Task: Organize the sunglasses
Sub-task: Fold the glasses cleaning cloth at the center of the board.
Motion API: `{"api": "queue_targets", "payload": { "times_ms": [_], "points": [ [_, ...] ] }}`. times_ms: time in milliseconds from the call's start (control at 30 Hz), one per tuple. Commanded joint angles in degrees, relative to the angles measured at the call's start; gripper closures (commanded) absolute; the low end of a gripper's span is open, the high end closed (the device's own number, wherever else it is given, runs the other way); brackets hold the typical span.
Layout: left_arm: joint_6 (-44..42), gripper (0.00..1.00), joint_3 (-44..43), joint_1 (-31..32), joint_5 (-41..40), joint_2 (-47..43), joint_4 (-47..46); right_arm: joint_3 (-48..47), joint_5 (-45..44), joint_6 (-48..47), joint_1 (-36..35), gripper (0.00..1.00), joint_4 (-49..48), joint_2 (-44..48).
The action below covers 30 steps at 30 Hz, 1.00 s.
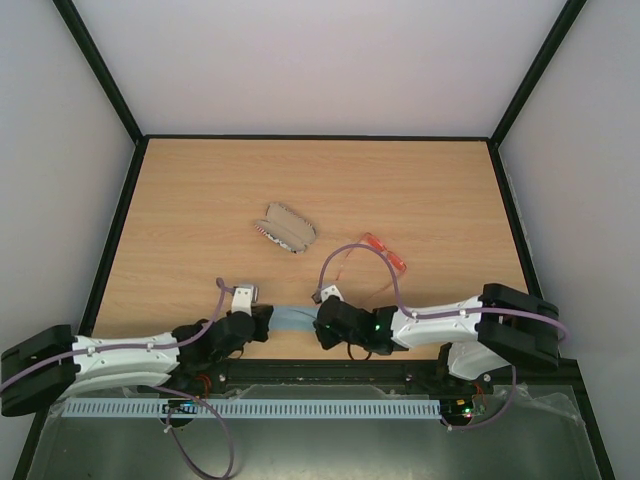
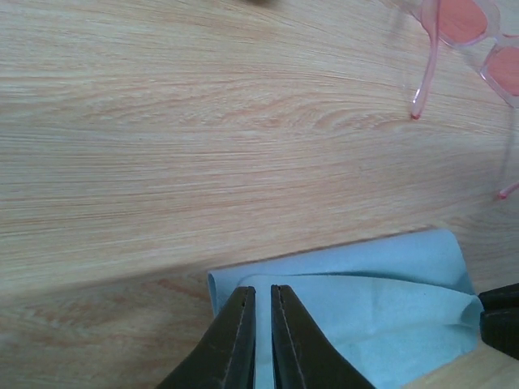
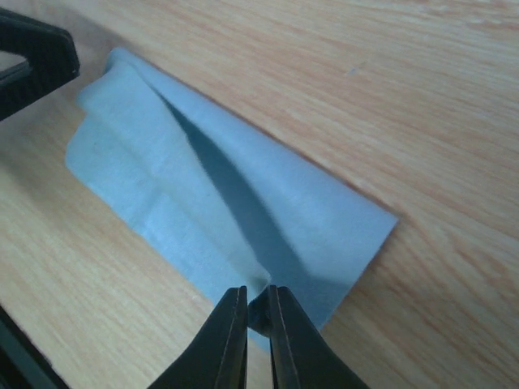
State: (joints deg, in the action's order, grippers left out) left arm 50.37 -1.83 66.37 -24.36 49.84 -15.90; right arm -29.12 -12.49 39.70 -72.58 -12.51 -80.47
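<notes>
Both arms are bent low over the light-blue cloth (image 1: 297,319) at the near edge of the table (image 1: 200,200). The left gripper (image 2: 262,292) is pinched onto the cloth's left end. The right gripper (image 3: 255,293) is pinched onto its right end, and a loose fold is raised between them. The sunglasses (image 1: 386,251) lie on the table beyond the cloth and off to its right, near it but not touching. Their temple arms are spread open and nothing holds them. The patterned case (image 1: 287,227) sits farther beyond the cloth, apart from the glasses. I'd say the job is barely under way: only the cloth is being handled, and the glasses are neither folded nor in the case yet.
</notes>
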Motion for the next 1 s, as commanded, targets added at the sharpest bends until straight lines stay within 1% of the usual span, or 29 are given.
{"api": "queue_targets", "payload": {
  "times_ms": [0,33,167,267,333,400,567,633,700,767,833,900,967],
  "points": [
    [2.4,0.90,0.9,2.3,-3.1,-3.9,4.4,1.5,-1.0,0.1,-2.4,0.88,-1.4,0.1],
    [2.6,0.90,1.1,2.6,-3.2,-4.9,5.1,1.7,-1.2,0.2,-2.9,0.86,-1.6,0.1],
    [3.8,0.90,1.4,3.5,-3.7,-7.9,7.6,2.7,-1.8,0.6,-3.8,0.84,-1.6,0.3],
    [4.4,0.90,1.6,3.9,-4.1,-8.9,8.9,3.5,-2.0,0.9,-4.4,0.81,-1.7,0.8],
    [4.6,0.90,1.8,4.0,-4.3,-9.0,9.0,3.9,-2.2,1.1,-4.7,0.80,-1.5,1.0],
    [4.8,0.90,1.8,4.0,-4.2,-8.8,9.1,4.1,-2.3,1.1,-4.9,0.74,-1.4,1.3],
    [6.3,0.90,0.8,4.1,-5.3,-8.7,11.5,4.4,-2.2,1.3,-5.5,0.73,-0.5,3.6],
    [7.3,0.89,0.2,4.1,-5.7,-8.9,13.2,4.9,-1.9,1.9,-5.7,0.70,0.6,5.8],
    [8.9,0.87,-1.4,4.1,-6.6,-8.8,16.2,5.4,-2.8,3.1,-5.7,0.67,2.3,8.8],
    [9.7,0.81,-3.9,4.1,-7.6,-8.2,19.5,4.9,-5.0,4.4,-5.7,0.59,5.6,11.9],
    [9.6,0.73,-6.7,4.0,-8.6,-7.1,22.2,3.7,-8.9,6.2,-5.7,0.55,10.6,14.7],
    [8.9,0.70,-9.3,3.7,-8.9,-5.3,24.1,2.0,-12.3,7.8,-5.5,0.55,14.7,15.8],
    [8.1,0.70,-11.4,3.2,-8.1,-3.1,24.8,0.5,-12.9,8.5,-4.0,0.59,16.5,15.8]
  ]
}}
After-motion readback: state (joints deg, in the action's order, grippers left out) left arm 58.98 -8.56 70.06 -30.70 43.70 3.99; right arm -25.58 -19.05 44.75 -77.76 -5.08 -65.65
